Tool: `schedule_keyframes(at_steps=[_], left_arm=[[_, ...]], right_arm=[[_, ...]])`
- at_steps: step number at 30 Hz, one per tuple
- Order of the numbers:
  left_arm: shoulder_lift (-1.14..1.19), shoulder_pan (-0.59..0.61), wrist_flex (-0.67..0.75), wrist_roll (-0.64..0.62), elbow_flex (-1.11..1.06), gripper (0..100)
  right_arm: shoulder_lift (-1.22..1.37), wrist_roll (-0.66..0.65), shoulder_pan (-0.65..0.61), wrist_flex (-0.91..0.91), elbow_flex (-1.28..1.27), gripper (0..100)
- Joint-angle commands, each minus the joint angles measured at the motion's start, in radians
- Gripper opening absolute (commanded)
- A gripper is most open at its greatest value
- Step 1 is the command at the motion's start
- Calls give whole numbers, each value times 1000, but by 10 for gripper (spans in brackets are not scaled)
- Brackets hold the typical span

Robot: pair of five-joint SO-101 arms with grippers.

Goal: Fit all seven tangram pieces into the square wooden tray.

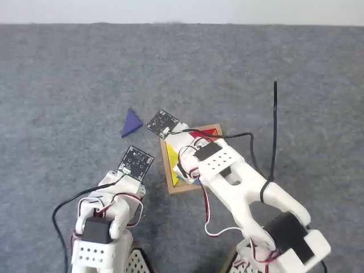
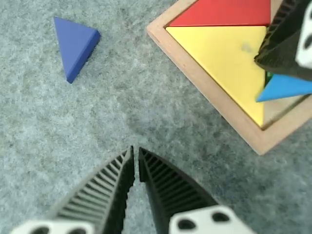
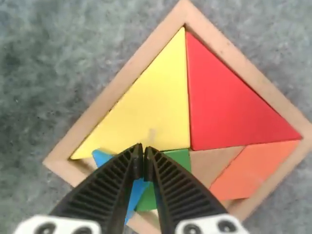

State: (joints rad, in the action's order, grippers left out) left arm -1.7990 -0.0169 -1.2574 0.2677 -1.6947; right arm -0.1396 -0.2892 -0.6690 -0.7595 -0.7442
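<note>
Over wooden tray (image 3: pixel 117 90), right gripper (image 3: pixel 143 148) closed; blue triangle (image 2: pixel 74 45) outside.

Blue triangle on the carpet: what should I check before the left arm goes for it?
1. Blue triangle lies free outside the wooden tray: ok.
2. Left gripper open for a grasp: not ok, shut.
3. Right gripper clear of the tray: not ok, shut above the pieces.
4. Light blue piece seated flat: cannot tell.
5. Yellow triangle and red triangle in place: ok.

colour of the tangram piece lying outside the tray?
Dark blue. The triangle shows best in the left wrist view.
</note>
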Motion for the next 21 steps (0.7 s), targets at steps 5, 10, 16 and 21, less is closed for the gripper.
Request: schedule_keyframes(at_steps=[5, 10, 16, 21], left_arm=[[-17, 0, 2, 15, 10, 20], [-17, 0, 2, 15, 10, 20], [-17, 0, 2, 15, 10, 20], [-17, 0, 2, 15, 10, 20]], right_arm=[[-94, 14, 42, 7, 12, 8], [-295, 32, 87, -13, -31, 8], [-524, 3, -4, -119, -216, 8], [-573, 0, -84, -127, -284, 8]])
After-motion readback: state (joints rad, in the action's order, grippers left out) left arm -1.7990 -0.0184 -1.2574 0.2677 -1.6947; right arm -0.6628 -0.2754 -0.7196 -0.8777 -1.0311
